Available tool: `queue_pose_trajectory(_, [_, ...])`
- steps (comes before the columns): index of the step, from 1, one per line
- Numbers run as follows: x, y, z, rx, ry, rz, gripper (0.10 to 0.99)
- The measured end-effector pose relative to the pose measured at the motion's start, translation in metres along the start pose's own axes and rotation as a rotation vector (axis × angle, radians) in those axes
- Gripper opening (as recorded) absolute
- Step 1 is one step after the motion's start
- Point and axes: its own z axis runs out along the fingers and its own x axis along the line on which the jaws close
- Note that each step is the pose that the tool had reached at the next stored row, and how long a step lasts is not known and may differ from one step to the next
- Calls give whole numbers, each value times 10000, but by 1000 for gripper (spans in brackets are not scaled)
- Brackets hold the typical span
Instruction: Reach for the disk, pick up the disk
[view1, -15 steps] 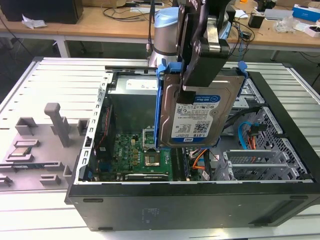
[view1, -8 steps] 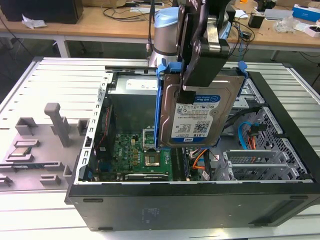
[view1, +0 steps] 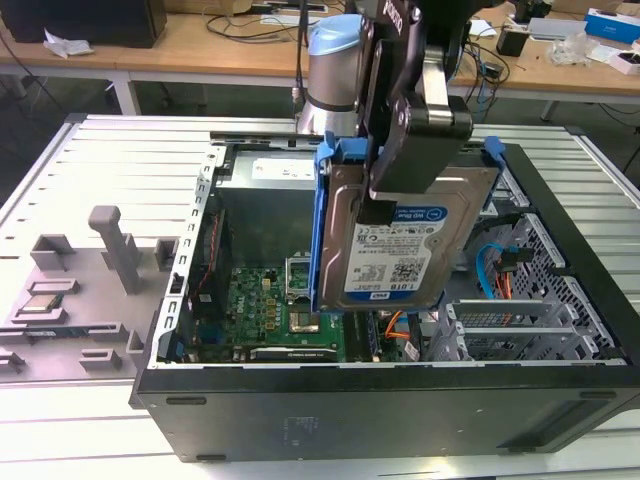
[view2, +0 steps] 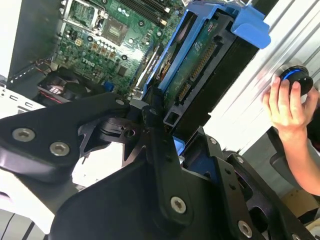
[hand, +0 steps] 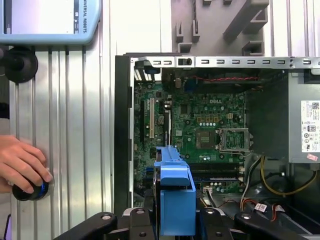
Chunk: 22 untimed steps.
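Fingers (view1: 425, 110) clamped on the disk (view1: 400, 245), jaws pinching its upper edge, black linkage spread down across the label. Held upright and slightly tilted above the open computer case (view1: 380, 420), clear of the motherboard (view1: 270, 310) beneath.

Sweeping the exterior view from nine o'clock: grey fixture tray (view1: 70, 290) on the slatted table (view1: 130, 150), right beside the case. Then the case's near wall, then green board down inside. At centre, silver drive in its blue bracket (view1: 320, 220), hanging from the gripper (view1: 410, 160). Over at three o'clock, metal drive cage (view1: 545, 300) with blue and orange cables.

In the first wrist view, blue bracket edge-on at six o'clock, between the black jaws; a person's hand (hand: 22, 165) at nine o'clock resting on a round knob (hand: 30, 190).

Pick looks done, judging by the gap beneath. To do it well: firm squeeze, straight vertical hold, no swing toward the cage or cables, bracket tabs kept free of the case rim.
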Motion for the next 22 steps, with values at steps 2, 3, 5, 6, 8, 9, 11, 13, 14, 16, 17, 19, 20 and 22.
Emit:
queue_pose_trajectory(2, [51, -1, 2, 0, 0, 0, 361])
queue_pose_trajectory(3, [74, -2, 3, 1, -1, 0, 361])
queue_pose_trajectory(5, [111, -2, 4, 0, -1, 0, 361])
queue_pose_trajectory(6, [147, -3, 5, 1, 0, 0, 361])
queue_pose_trajectory(8, [171, -2, 5, 0, -1, 2, 361])
queue_pose_trajectory(9, [172, -4, 6, 1, -4, 2, 361])
queue_pose_trajectory(11, [173, -23, 4, -1, -28, -1, 361])
queue_pose_trajectory(13, [172, -53, 4, 0, -44, -1, 361])
queue_pose_trajectory(14, [172, -95, 2, -1, -44, 0, 361])
queue_pose_trajectory(16, [170, -161, 0, -2, -44, 0, 361])
queue_pose_trajectory(17, [170, -183, -1, -2, -44, -1, 361])
queue_pose_trajectory(19, [169, -232, -3, -3, -43, -1, 361])
queue_pose_trajectory(20, [168, -263, -4, -4, -44, -1, 361])
queue_pose_trajectory(22, [167, -311, -6, -5, -44, 0, 361])
